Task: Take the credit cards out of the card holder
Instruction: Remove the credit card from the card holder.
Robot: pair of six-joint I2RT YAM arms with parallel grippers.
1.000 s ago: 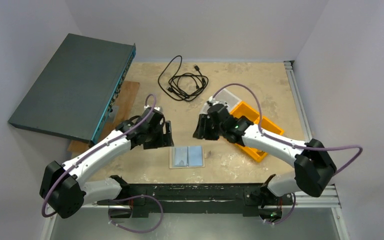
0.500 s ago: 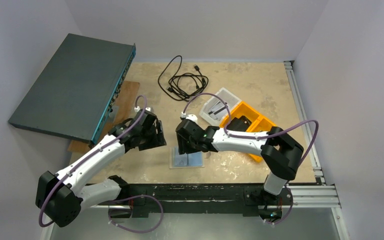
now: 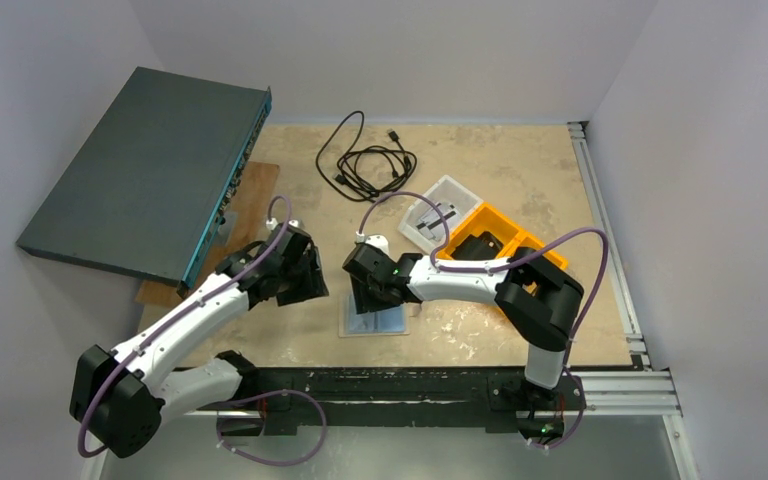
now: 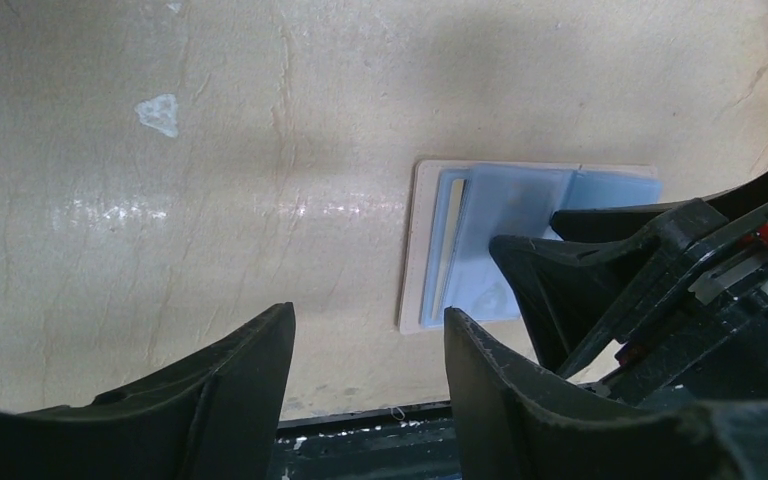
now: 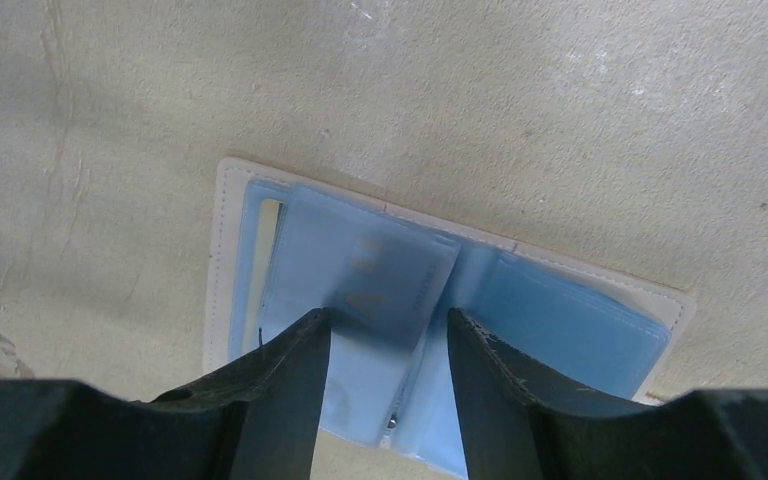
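The desk is showing a rough, cracked beige surface, catching a faint sheen in places. The card holder is presenting a matt, stitched cream border, looking like leather or imitation leather, around smooth, translucent blue plastic sleeves. The left end effector and the right end effector are showing matt, slightly grainy black plastic fingers. The orange bin is looking like smooth plastic.
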